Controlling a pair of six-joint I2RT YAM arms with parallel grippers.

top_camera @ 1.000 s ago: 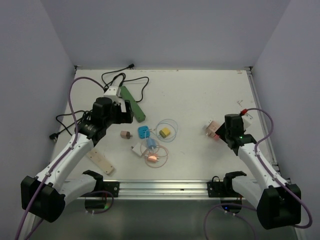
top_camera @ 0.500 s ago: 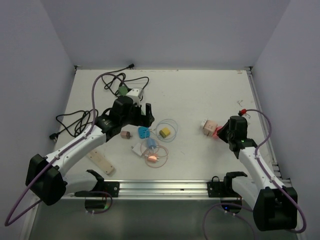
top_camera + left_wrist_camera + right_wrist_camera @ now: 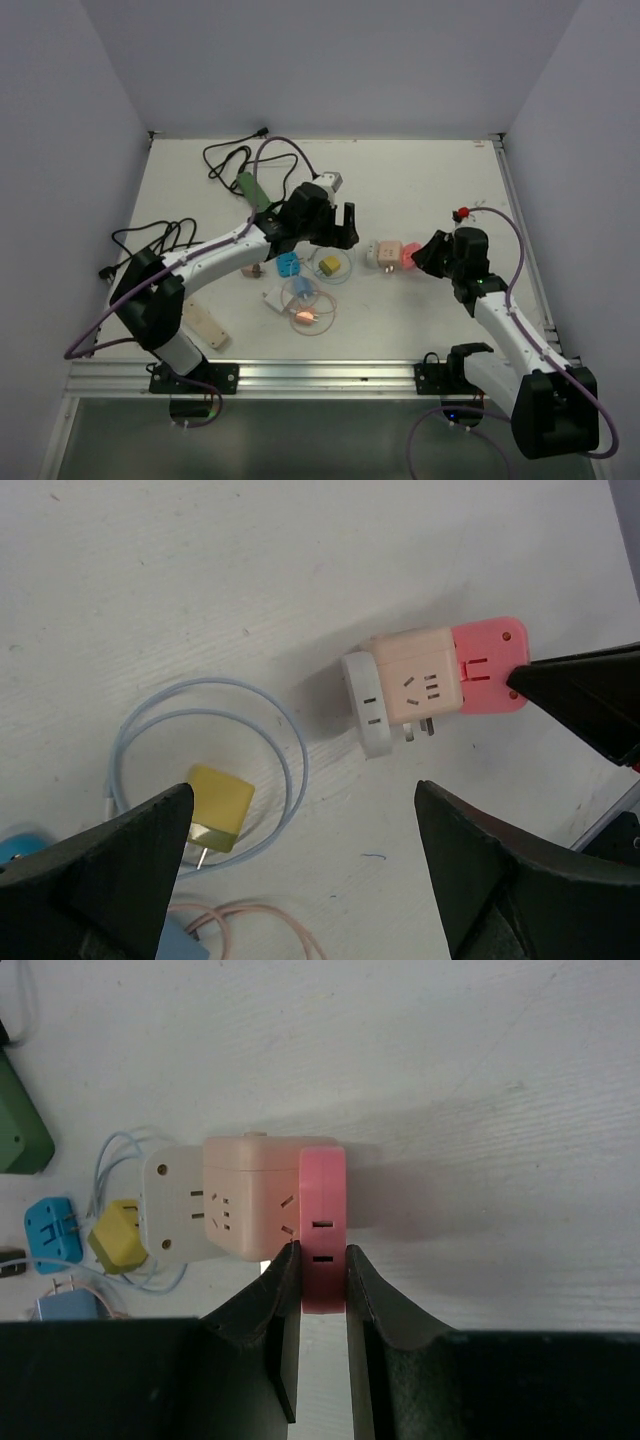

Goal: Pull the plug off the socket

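White table (image 3: 430, 180); right gripper (image 3: 320, 1253) clamps pink plug (image 3: 322, 1190).

We see a white tabletop (image 3: 430, 180) boxed in by three plain, pale grey-lilac walls (image 3: 330, 60), one behind and one at each side. A metal rail (image 3: 320, 376) runs along its near edge. The light is soft and even

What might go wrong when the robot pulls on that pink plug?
The left gripper is open and holds nothing, so the beige socket may just slide along with the pink plug. The right gripper pinches only the plug's end, so it might slip off. The yellow charger lies close and could get bumped.
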